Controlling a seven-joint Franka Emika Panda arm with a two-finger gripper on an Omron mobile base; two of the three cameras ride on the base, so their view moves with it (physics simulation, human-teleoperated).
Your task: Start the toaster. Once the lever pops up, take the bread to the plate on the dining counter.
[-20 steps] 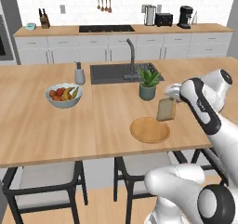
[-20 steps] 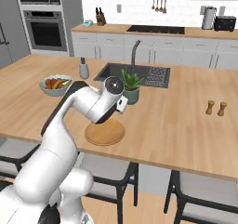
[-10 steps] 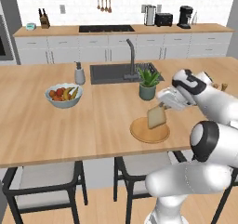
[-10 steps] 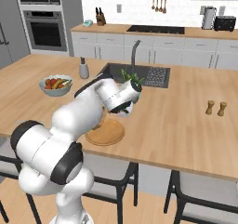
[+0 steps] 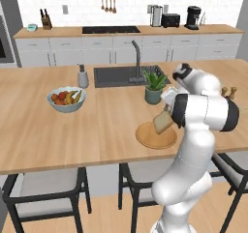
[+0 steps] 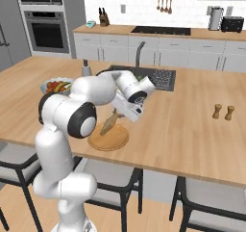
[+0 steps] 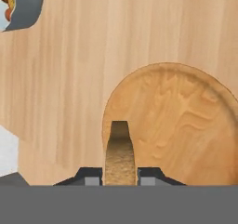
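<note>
Since a moment ago I've lowered the bread (image 5: 162, 124), now tilted over the plate (image 5: 145, 139). Up close, my hand (image 7: 120, 177) is clamped on its crust edge.

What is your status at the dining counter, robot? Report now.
Pincer shut on the bread. Bread tilted, low over the plate, not yet released. Potted plant close behind; path down looks clear.

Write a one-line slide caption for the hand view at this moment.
Gripper holds the bread edge-on over the plate on the dining counter.
</note>
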